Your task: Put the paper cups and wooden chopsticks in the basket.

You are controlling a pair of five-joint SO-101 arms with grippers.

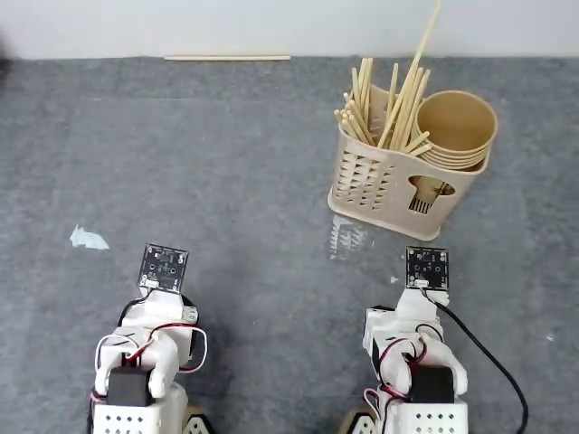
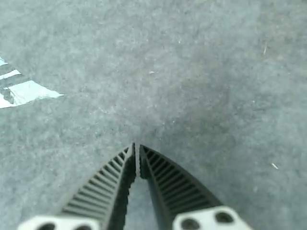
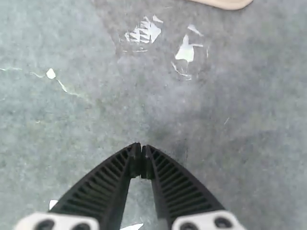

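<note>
A beige slotted basket (image 1: 380, 185) stands at the back right of the grey mat. Several wooden chopsticks (image 1: 375, 104) stand upright in its left compartment. A nested stack of paper cups (image 1: 457, 122) fills its right one. One more chopstick (image 1: 226, 58) lies flat along the mat's far edge, by the wall. My left gripper (image 2: 136, 149) is shut and empty just above bare mat at the front left. My right gripper (image 3: 142, 147) is shut and empty over the mat in front of the basket, whose base edge (image 3: 223, 4) is just visible.
A pale torn paper scrap (image 1: 88, 239) lies on the mat left of the left arm (image 1: 158, 316), seen near that gripper as scrap (image 2: 29, 91). White patches (image 3: 144, 33) mark the mat between the right arm (image 1: 421, 316) and the basket.
</note>
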